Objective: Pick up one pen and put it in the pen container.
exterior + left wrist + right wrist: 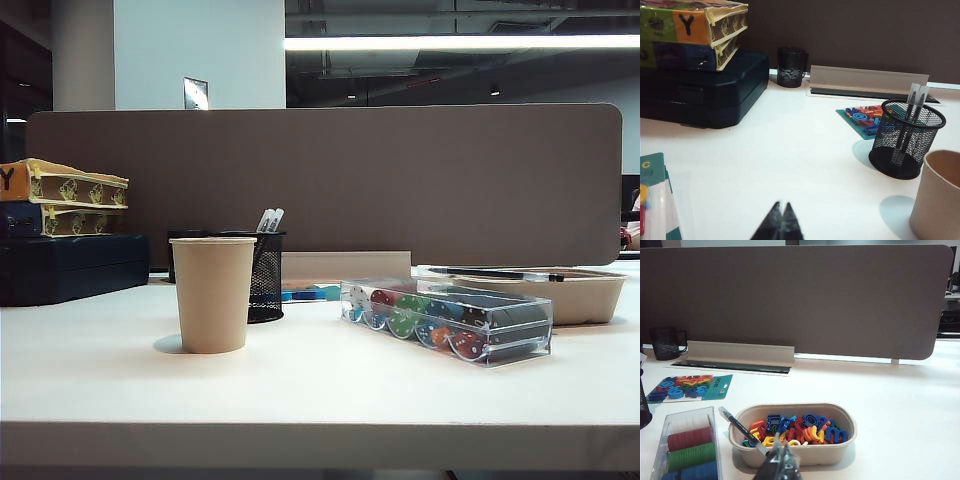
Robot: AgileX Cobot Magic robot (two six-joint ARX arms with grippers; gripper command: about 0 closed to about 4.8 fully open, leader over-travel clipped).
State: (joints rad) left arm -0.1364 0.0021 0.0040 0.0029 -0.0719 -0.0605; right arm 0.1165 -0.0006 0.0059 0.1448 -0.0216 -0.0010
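The pen, slim and dark with a whitish-grey end, lies slanted across the rim of a beige tray; in the exterior view the pen rests on top of that tray. The pen container, a black wire-mesh cup, stands behind a tan paper cup and holds two slanted white-topped pens. My left gripper is shut and empty, high over the bare table, well short of the pen container. My right gripper is shut and empty high above the table, well short of the tray and the pen.
A clear case of coloured chips sits beside the tray. Coloured letters fill the tray. A letter card, a black mug, and stacked boxes on a dark case stand at the back left. A brown partition closes the table's far side.
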